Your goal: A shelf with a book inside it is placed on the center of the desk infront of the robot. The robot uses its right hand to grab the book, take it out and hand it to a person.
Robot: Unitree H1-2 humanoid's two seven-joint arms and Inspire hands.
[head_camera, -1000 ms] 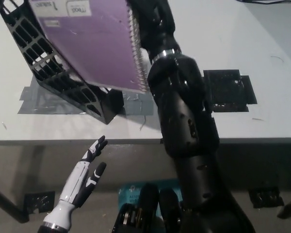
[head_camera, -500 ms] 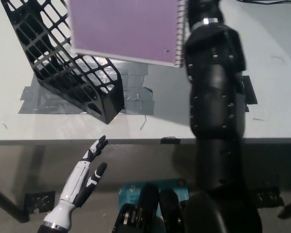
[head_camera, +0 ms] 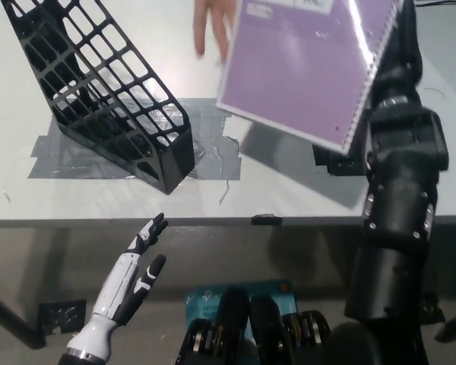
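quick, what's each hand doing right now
Left hand: open, holding nothing, below the desk edge.
Right hand: holding up the purple spiral-bound notebook.

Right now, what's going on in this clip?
The right arm holds a purple notebook up over the desk, clear of the black shelf, which stands empty on grey tape. A person's hand reaches in at the top beside the notebook. The left hand rests open below the desk edge.
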